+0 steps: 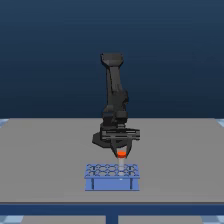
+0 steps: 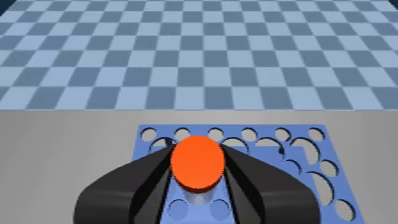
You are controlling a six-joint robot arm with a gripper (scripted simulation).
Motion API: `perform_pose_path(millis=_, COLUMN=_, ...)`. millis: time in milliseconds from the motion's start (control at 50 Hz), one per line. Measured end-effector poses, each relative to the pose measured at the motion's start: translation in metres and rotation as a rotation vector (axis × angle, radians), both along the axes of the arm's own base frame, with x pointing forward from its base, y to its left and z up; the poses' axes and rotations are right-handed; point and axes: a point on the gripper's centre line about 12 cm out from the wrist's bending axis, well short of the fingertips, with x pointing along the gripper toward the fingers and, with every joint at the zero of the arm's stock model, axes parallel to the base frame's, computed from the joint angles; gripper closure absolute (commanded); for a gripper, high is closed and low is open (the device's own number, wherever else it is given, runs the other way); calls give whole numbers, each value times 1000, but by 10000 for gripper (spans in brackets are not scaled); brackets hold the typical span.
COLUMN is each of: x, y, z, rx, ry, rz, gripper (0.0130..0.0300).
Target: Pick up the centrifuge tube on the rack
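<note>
The black arm is reaching straight down, its gripper (image 1: 121, 151) clenching the orange-capped tube (image 2: 197, 162) above the perforated light-blue rack (image 1: 112, 177) on the grey tabletop (image 1: 45, 155).

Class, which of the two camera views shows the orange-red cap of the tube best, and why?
The wrist view: the cap fills the middle of the picture, a big orange oval between the two dark fingers, above the blue rack. In the exterior view the cap is only a small orange spot under the gripper.
</note>
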Motion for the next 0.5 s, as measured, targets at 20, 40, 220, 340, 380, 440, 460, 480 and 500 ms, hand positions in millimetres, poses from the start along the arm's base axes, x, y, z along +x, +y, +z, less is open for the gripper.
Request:
perform_pose_path(millis=20, x=0, y=0, z=0, rx=0, ry=0, rz=0, gripper=300)
perform_pose_path(millis=40, x=0, y=0, z=0, rx=0, ry=0, rz=0, gripper=300)
perform_pose_path(millis=220, x=0, y=0, z=0, rx=0, ry=0, rz=-1, gripper=300)
perform_pose_path(millis=340, x=0, y=0, z=0, rx=0, ry=0, rz=-1, gripper=300)
perform_pose_path(millis=380, x=0, y=0, z=0, rx=0, ry=0, rz=-1, gripper=300)
perform_pose_path(millis=440, x=0, y=0, z=0, rx=0, ry=0, rz=-1, gripper=300)
perform_pose_path(millis=460, x=0, y=0, z=0, rx=0, ry=0, rz=-1, gripper=300)
perform_pose_path(millis=480, x=0, y=0, z=1, rx=1, ry=0, rz=-1, gripper=300)
perform_pose_path(millis=500, x=0, y=0, z=1, rx=1, ry=0, rz=-1, gripper=300)
